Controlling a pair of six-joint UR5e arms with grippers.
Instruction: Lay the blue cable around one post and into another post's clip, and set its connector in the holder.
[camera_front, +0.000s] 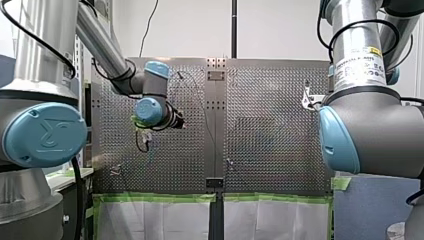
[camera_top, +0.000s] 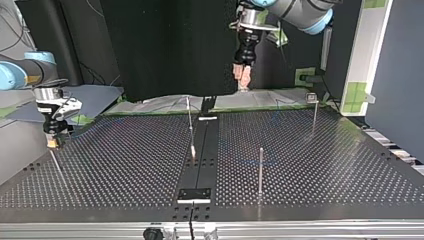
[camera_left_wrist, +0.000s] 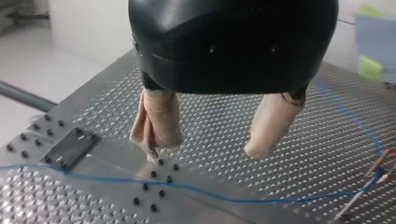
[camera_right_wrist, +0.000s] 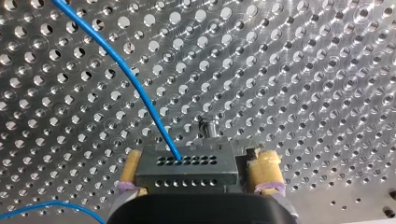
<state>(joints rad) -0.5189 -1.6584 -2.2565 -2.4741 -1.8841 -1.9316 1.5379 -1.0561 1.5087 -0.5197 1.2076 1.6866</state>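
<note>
Desk (camera_top: 125, 150): the cable (camera_left_wrist: 187, 187) lies slack across it. One run passes under my left gripper (camera_left_wrist: 204, 150), which hangs high, open and empty. The other end goes into the connector (camera_right_wrist: 184, 172), held between the yellow pads of my right gripper (camera_right_wrist: 198, 161), low over the desk at the top view's left. Main risk: nothing holds the slack, so moving the connector could drag the cable past the post (camera_top: 261, 170) instead of round it. The tall post (camera_top: 314, 120) with the clip (camera_top: 311, 97) is well apart from both grippers, and the cable there looks unseated, though it's hard to tell from here. A pin (camera_right_wrist: 208, 126) sits just ahead of the connector and could snag it.
</note>
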